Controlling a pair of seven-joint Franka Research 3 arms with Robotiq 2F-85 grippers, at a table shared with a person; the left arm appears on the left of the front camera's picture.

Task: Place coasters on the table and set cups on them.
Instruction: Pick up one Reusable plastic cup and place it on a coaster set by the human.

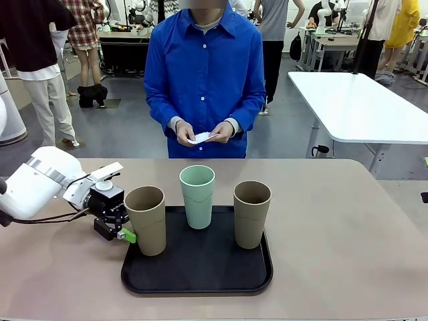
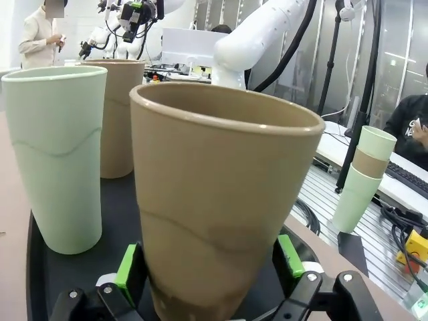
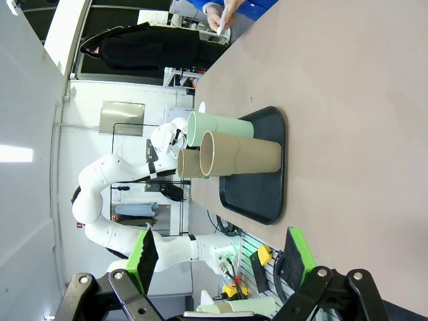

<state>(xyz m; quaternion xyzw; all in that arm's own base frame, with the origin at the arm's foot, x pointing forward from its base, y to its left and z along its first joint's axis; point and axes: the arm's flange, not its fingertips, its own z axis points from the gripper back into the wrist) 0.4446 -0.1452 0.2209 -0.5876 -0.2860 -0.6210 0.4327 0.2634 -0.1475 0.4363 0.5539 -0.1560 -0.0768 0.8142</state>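
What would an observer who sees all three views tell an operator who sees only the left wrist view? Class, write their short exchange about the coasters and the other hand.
Operator: My left wrist view shows my left hand straddling a tan cup. Where are the coasters?
Observer: The person across the table holds them; they are small and white.
Operator: And the right hand?
Observer: It is open with nothing in it, well apart from the tray.
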